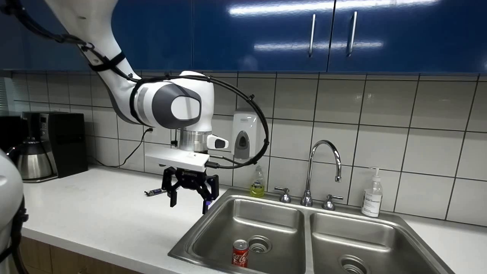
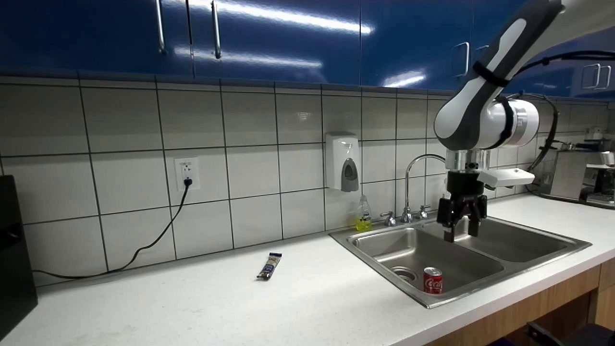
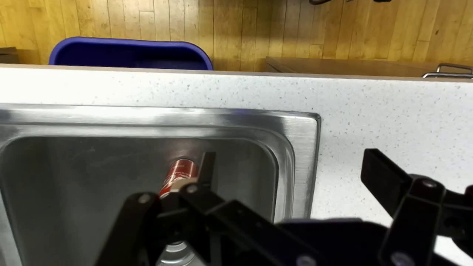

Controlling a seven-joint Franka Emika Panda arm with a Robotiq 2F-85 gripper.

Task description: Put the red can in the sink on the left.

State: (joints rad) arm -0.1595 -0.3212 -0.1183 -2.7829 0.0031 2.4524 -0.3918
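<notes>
- The can [image 1: 240,254] is standing upright, long axis vertical, inside the left basin [image 1: 276,224] of the sink [image 1: 196,234], near its front wall; whether it is touching that wall, can't tell.
- The gripper [image 1: 189,204] is hovering above, near the sink's left rim, pointing down, its fingers [image 1: 173,198] standing wide apart and holding nothing.
- Key relation: the can is sitting lower than the gripper, off toward the sink's front and middle. Only one gripper is working here, so no nearer-hand choice is arising.
- Judging: the can is occupying the sink's left side, so the task is looking done; the next move is probably needing just a lift away, avoiding can and rim.
- Counting: one can, one gripper, one sink having two basins.
- Along the sink's back, standing: one tap [image 1: 308,179], two handles [image 1: 284,197], one soap bottle [image 1: 257,186] leftmost, one pump bottle [image 1: 372,199] rightmost.
- Above the sink's back left, hanging: one dispenser [image 1: 243,129].
- Left of the sink, on the table [image 2: 192,307]: one packet [image 2: 269,266] lying apart, one coffee maker [image 1: 66,140] standing well apart.
</notes>
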